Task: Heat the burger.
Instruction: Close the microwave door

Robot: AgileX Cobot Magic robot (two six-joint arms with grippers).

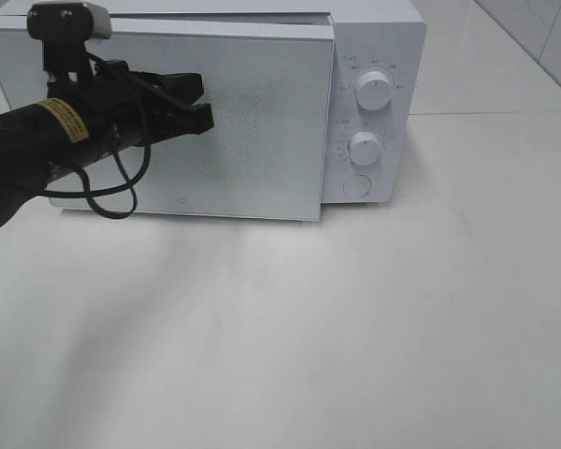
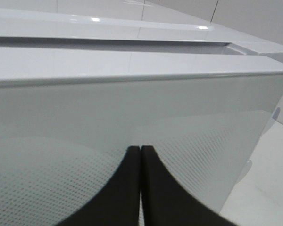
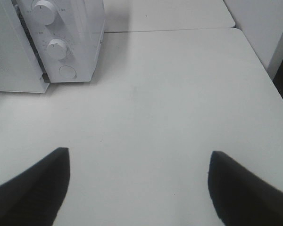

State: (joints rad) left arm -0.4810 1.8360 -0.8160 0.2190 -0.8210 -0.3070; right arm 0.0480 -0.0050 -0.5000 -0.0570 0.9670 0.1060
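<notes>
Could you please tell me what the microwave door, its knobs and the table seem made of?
The door looks like a glossy pale panel, probably glass or plastic: it mirrors highlights and shows a fine dotted screen. The knobs look like smooth white plastic with a soft sheen. The table seems matte white, perhaps laminate; shadows on it are soft.

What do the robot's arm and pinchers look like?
The left arm is black and tube-shaped, with a yellow sticker wrapped around it and a thin black cable looping below. A small grey-and-black camera sits on top. The left gripper has two black fingers narrowing to blunt tips. The right gripper is black too; its arm is out of view.
</notes>
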